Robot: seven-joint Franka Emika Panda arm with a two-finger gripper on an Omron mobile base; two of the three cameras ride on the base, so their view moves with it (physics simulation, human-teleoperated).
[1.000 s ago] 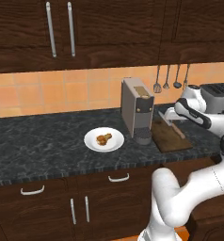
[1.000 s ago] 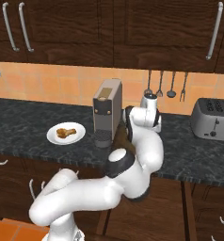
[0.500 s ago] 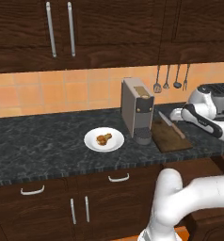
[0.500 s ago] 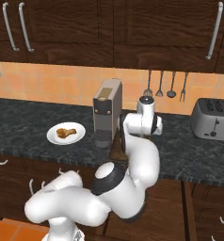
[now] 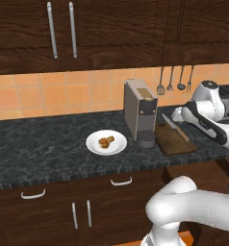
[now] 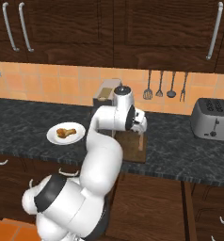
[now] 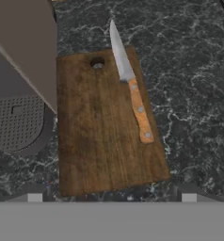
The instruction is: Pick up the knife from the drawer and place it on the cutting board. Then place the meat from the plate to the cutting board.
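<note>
Meat, a small golden-brown chicken drumstick, lay on the round white plate, well apart from the dark wooden cutting board bearing the slim wooden-handled knife. Likely light, greasy; grip mid-body. The tool's opening could not be told.

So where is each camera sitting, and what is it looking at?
Left base view: behind the arm on its left, facing the counter; the white arm rises at lower right, with the plate and meat left of it.
Right base view: behind on the right, same counter; the arm rises at lower left.
Hand view: on the hand, looking down on the knife lying on the cutting board.
Shared: both base views show the coffee machine.
</note>
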